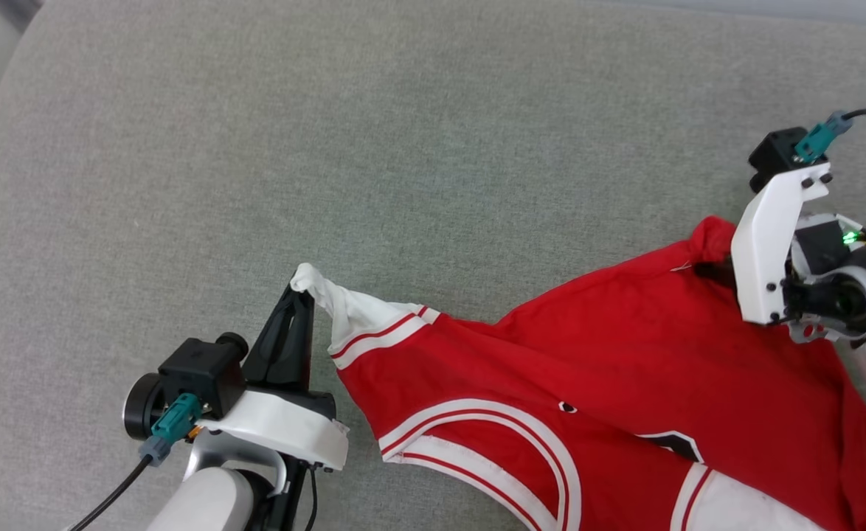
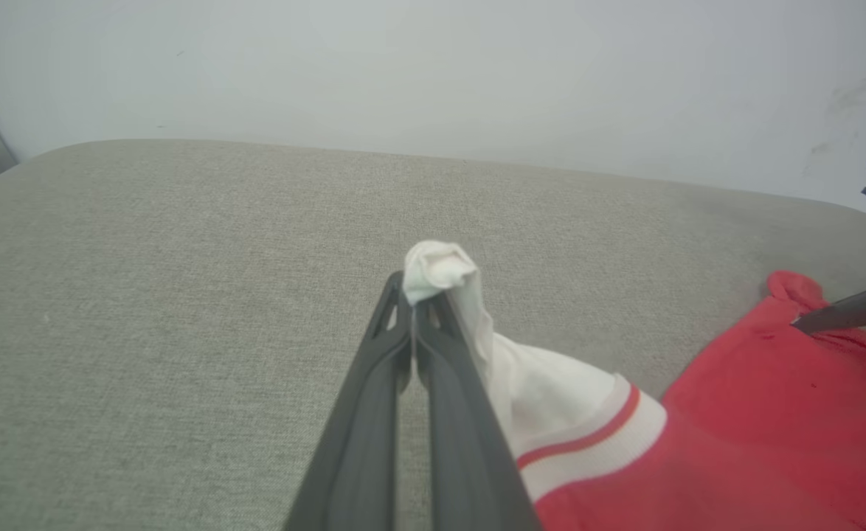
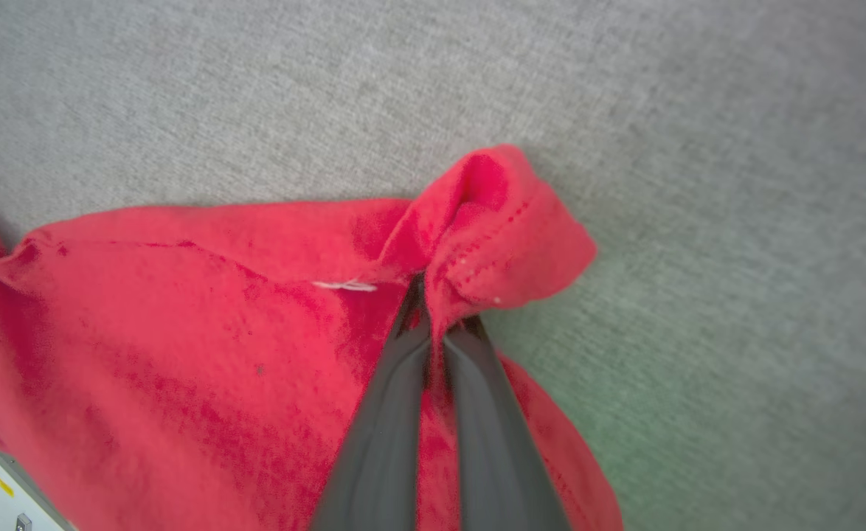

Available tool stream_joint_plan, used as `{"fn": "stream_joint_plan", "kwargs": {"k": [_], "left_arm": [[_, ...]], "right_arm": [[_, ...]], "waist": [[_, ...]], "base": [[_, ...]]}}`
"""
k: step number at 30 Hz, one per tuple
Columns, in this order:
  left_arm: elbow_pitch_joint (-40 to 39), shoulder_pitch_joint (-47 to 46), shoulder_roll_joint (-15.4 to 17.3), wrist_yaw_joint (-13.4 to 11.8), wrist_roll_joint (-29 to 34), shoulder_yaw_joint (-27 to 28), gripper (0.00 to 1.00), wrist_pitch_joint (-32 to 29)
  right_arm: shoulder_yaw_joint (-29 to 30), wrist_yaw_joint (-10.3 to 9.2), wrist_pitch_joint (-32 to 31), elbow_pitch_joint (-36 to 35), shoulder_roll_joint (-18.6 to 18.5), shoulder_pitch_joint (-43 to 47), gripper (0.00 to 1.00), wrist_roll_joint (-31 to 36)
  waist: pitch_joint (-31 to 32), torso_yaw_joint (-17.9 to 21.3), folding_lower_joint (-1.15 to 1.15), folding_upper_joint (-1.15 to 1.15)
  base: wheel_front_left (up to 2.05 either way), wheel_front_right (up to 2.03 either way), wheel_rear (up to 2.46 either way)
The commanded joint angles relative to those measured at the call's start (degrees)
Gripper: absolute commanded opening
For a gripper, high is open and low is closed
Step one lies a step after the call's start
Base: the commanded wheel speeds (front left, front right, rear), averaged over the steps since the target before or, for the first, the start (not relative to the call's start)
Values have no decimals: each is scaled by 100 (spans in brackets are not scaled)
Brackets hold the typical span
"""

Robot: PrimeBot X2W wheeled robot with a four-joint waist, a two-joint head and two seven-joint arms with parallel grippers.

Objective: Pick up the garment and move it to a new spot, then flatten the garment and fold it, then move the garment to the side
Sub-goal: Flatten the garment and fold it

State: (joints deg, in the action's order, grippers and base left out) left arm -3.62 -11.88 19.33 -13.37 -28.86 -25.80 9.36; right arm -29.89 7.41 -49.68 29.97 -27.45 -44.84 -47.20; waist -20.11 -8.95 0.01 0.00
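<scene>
On grey woven cushion, pale wall behind: left gripper pinched white sleeve of red T-shirt; right gripper clamped its red hem. Black print unreadable.

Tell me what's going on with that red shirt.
The robot holds the garment with both arms. Its left tool is shut on the tip of a white sleeve, its right tool on a bunched red edge. It lies rumpled on the grey cushion, not yet flattened or folded.
</scene>
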Motion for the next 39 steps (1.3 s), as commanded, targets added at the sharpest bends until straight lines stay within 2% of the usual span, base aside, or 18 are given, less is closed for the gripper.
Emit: {"fn": "stream_joint_plan", "kwargs": {"k": [1, 8, 12, 17, 21, 26, 29, 39], "left_arm": [[23, 35, 26, -20, -11, 26, 0, 35], [215, -371, 240, 180, -153, 205, 0, -91], [550, -963, 448, 337, -203, 385, 0, -259], [1296, -1950, 556, 538, -298, 539, 0, -540], [2211, -2975, 489, 827, -358, 542, 0, -723], [3344, -4321, 393, 1071, -296, 559, 0, -682], [3798, -5131, 372, 1135, -192, 566, 0, -542], [4383, -7272, 420, 1163, 213, 564, 0, -64]], "right_arm": [[-126, 13, 48, 18, -46, 155, 0, 4], [-224, 7, 1087, 5, -119, -20, 0, 84], [-33, 7, 1610, 390, 58, -201, 0, 400], [322, 6, 2141, 989, 324, -549, 0, 940], [605, 5, 2514, 1402, 583, -957, 0, 1358], [1004, 5, 3020, 1751, 849, -1702, 0, 1858], [1280, 5, 3334, 1894, 937, -2245, 0, 2153], [1876, 4, 4044, 1919, 1036, -3876, 0, 2907]], "waist": [[87, 49, -1, 0], [598, 278, -1, 0], [907, 463, -1, 0], [1214, 674, -1, 0], [1295, 817, -1, 0], [1122, 1000, -1, 0], [885, 1091, -1, 0], [-110, 1160, -1, 0]], "base": [[0, 0, 0], [0, 0, 0], [0, 0, 0], [0, 0, 0], [0, 0, 0], [0, 0, 0], [0, 0, 0], [0, 0, 0]]}}
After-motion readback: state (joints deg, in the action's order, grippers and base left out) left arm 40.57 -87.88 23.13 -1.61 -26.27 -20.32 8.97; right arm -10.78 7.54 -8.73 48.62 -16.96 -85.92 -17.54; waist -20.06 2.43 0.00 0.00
